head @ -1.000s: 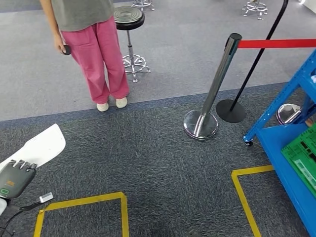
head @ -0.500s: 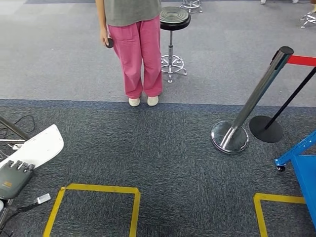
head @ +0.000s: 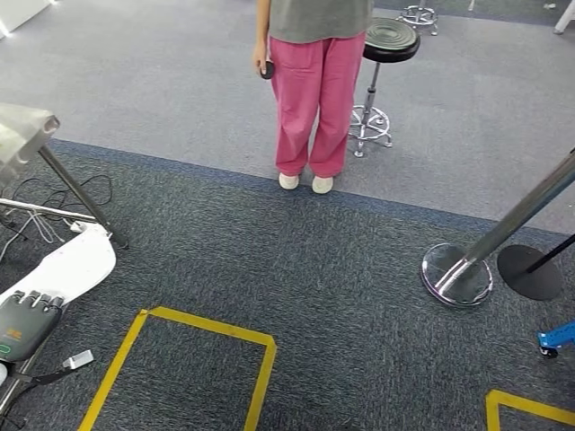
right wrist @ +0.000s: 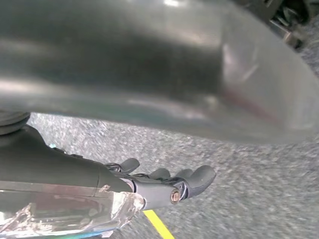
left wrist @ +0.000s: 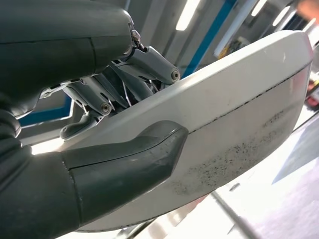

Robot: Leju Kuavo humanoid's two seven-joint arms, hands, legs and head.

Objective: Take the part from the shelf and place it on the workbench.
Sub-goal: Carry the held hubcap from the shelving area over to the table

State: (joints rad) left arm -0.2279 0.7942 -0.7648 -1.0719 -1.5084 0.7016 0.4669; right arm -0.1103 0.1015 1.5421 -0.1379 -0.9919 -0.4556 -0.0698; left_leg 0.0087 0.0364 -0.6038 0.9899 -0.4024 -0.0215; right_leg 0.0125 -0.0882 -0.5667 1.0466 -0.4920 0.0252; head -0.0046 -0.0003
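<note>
1 white part (head: 71, 267) clasped by left hand (head: 27, 321), right hand (right wrist: 165, 186) empty, fingers apart

left hand (head: 27, 321) low at the robot's left side, holding the white part (head: 71, 267): thumb (left wrist: 124, 167) laid flat along one face, fingers (left wrist: 150, 62) wrapped over the opposite edge, part sticks out past the fingertips. right hand (right wrist: 165, 186) hangs above the carpet, holding nothing, fingers (right wrist: 201, 177) loosely curled and slightly apart
</note>
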